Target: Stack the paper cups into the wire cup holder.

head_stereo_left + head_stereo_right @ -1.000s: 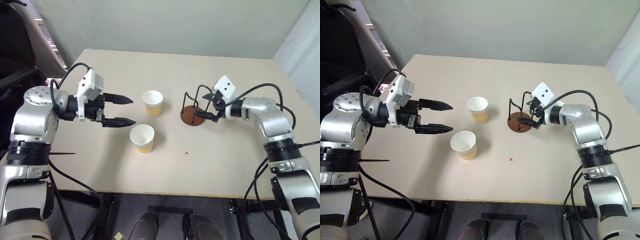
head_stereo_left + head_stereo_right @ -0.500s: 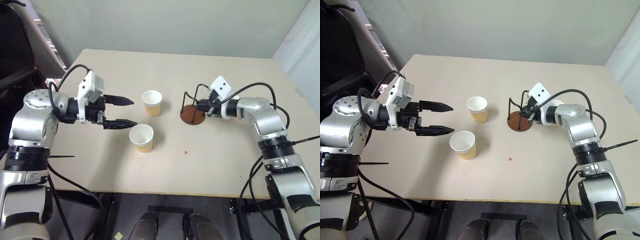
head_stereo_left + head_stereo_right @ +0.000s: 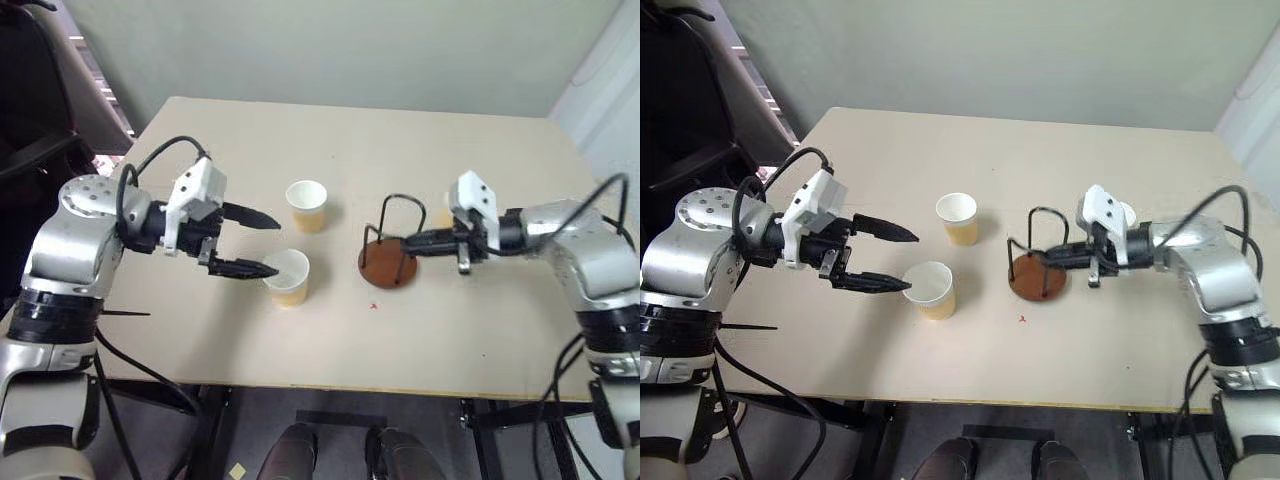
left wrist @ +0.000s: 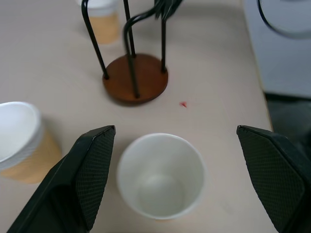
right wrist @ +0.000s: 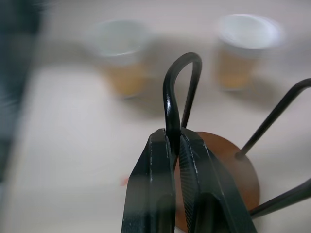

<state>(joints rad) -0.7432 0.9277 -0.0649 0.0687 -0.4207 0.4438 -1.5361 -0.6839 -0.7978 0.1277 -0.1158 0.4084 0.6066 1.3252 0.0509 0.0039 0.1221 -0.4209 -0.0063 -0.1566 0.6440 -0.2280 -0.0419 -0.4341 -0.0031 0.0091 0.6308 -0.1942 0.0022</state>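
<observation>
Here, head views: beige worktop point(image 3: 1120, 350). Wire cup holder point(image 3: 1037, 262), a rust-brown disc with two thin black wire loops, stands mid-worktop, leaning a little. Right hand point(image 3: 1055, 256), fingers pressed together, pinches one loop. Two paper cups, tan-yellow outside and white inside: near cup point(image 3: 930, 290) toward the front edge, far cup point(image 3: 957, 218) behind it toward the far edge. Third cup point(image 3: 440, 214) lies mostly hidden behind the right hand. Left hand point(image 3: 902, 259), fingers spread wide, reaches in from the left edge; its lower tip sits at the near cup's rim.

Left wrist view: near cup point(image 4: 160, 175) upright between the spread fingers point(image 4: 92, 170), white rolled rim, empty. Holder point(image 4: 136, 77) beyond it; another cup point(image 4: 22, 141) to one side.

Right wrist view: black fingers point(image 5: 163, 194) clamped on a wire loop point(image 5: 177, 92) above the brown disc point(image 5: 228, 170); two cups blurred beyond.
</observation>
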